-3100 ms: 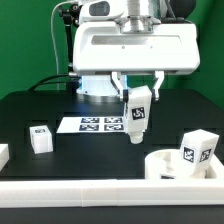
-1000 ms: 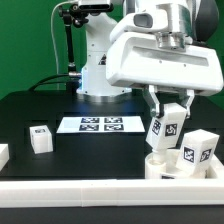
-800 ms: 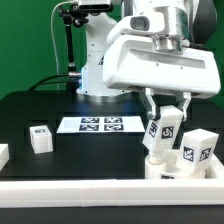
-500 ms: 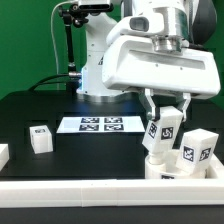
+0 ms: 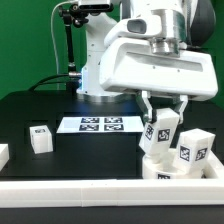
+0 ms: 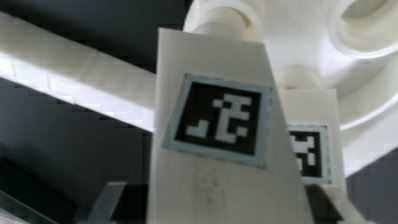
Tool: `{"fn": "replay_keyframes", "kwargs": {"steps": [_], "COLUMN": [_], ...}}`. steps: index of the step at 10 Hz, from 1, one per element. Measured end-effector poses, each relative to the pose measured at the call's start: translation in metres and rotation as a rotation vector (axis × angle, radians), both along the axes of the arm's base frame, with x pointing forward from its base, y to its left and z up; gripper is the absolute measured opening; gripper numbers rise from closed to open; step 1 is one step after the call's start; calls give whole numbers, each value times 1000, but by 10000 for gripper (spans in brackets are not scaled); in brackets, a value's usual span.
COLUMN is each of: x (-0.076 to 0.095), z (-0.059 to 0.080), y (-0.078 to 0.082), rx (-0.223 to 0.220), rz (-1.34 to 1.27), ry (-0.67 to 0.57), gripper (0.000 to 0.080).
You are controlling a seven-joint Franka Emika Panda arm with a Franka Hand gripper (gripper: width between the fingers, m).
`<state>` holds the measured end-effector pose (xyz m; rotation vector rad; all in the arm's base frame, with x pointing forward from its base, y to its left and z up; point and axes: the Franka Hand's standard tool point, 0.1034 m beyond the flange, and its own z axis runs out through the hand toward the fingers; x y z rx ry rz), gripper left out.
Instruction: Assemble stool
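Seat (image 5: 150, 166) sits front-right on counter (image 5: 40, 108) in ext. view, just behind rail (image 5: 90, 190). Standing leg (image 5: 197, 150) is on seat's right part. Held leg (image 5: 160, 128), betw. fingers (image 5: 147, 106), is over seat's left rim, just left of standing leg; contact w/ seat unclear. Loose leg (image 5: 40, 138) is well apart at left. Marker board (image 5: 100, 124) lies mid-counter, farther back.

The lower right of the exterior view is tight: the held leg (image 5: 160, 130), pinched in the gripper (image 5: 163, 118), hangs close over the seat (image 5: 170, 170). A second leg (image 5: 196, 150) stands just beside it on the right, and the arm (image 5: 165, 65) fills the space above. The black table (image 5: 100, 158) lies open across the lower middle, between the seat and the loose leg (image 5: 41, 138) at left, with only the flat marker board (image 5: 100, 124) there, while the rail (image 5: 90, 191) bars the bottom edge.
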<state>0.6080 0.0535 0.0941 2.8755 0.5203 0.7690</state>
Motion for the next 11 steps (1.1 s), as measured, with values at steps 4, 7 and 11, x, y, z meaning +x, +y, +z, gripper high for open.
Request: {"fn": "replay_keyframes", "kwargs": {"steps": [4, 7, 11], "x": [-8, -13, -13], "z": [-5, -9, -9], "y": [-13, -16, -8], "rx": [-9, -9, -5], "rz": [-16, -22, -13], "ry": [-35, -40, -44], "gripper": [328, 328, 328]}}
